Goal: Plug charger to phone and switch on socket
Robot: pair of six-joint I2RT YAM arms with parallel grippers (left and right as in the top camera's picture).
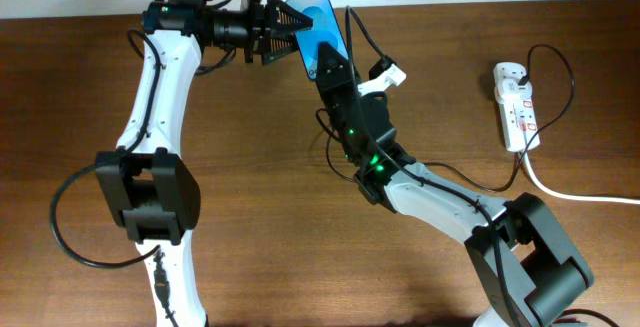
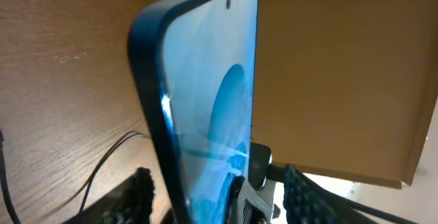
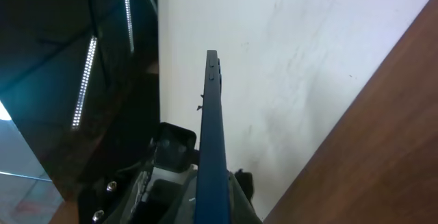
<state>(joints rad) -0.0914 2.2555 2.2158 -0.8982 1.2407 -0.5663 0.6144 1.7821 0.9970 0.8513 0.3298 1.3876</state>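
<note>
The phone is held up off the table at the back, blue screen showing, and tilted. My right gripper is shut on its lower end; in the right wrist view the phone is edge-on between the fingers. My left gripper is open, with its fingers spread on either side of the phone and not touching it. The socket lies at the right. The charger cable runs from it across the table toward the right arm. Its plug tip is not visible.
The socket's thick white cord leaves to the right edge. A thin black cable lies on the wooden table below the phone. The wall is right behind the phone. The right arm crosses the middle of the table.
</note>
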